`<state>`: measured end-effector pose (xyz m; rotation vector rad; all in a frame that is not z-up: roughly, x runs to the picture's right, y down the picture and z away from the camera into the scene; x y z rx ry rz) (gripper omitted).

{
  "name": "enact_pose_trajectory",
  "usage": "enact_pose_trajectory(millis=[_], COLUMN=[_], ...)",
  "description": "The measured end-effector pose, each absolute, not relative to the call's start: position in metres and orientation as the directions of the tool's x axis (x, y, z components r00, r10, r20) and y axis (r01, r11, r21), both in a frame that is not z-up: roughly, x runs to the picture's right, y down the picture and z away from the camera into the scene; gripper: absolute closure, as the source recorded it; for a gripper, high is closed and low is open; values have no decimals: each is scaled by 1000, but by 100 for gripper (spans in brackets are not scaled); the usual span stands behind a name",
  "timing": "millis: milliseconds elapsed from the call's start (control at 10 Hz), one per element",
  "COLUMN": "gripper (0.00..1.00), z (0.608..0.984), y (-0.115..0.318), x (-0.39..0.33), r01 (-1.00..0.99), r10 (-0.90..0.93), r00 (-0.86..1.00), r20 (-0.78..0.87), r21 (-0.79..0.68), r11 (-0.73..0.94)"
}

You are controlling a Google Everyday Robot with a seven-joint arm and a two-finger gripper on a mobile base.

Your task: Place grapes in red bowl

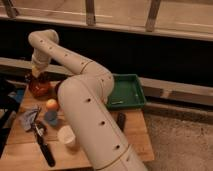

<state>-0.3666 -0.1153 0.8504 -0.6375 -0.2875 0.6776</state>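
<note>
The gripper [36,75] hangs right over the red bowl [39,86] at the table's [135,137] ten o'clock corner, with the dark grapes [38,83] seemingly already at the bowl, so mostly letting go and pulling away remains.

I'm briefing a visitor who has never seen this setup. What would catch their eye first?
The thick white robot arm fills the middle, sweeping from bottom centre up to the far left, where its gripper hangs over the red bowl at the wooden table's back-left corner. Next, the green tray at the table's right edge, and the orange fruit beside the arm.
</note>
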Motion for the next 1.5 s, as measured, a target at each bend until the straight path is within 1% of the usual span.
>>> enact_pose_trajectory(millis=[200,400,500,600,700,800,900,1100,1200,1300,1400,1500], gripper=[100,99,93,82,72,65,55,52,45,33,24,20], z=[858,861,862,862,862,861,860,860,860,860,860,860], y=[-116,-115,-116,-116,-115,-115,-115,-116,-117,-117,-117,-117], x=[-364,-364,-362,-362,-364,-364,-364,-364,-364,-366,-368,-371], r01=[-514,-518,-520,-520,-518,-517,-514,-491,-484,-476,-470,-462], r10=[667,674,675,675,674,674,675,673,674,676,678,680], r00=[743,736,736,736,737,737,735,734,732,728,725,722], r20=[49,59,58,59,59,60,65,93,102,112,121,131], r21=[-596,-591,-590,-590,-591,-592,-595,-612,-619,-627,-633,-640], r11=[617,618,617,618,618,618,618,620,619,617,616,614])
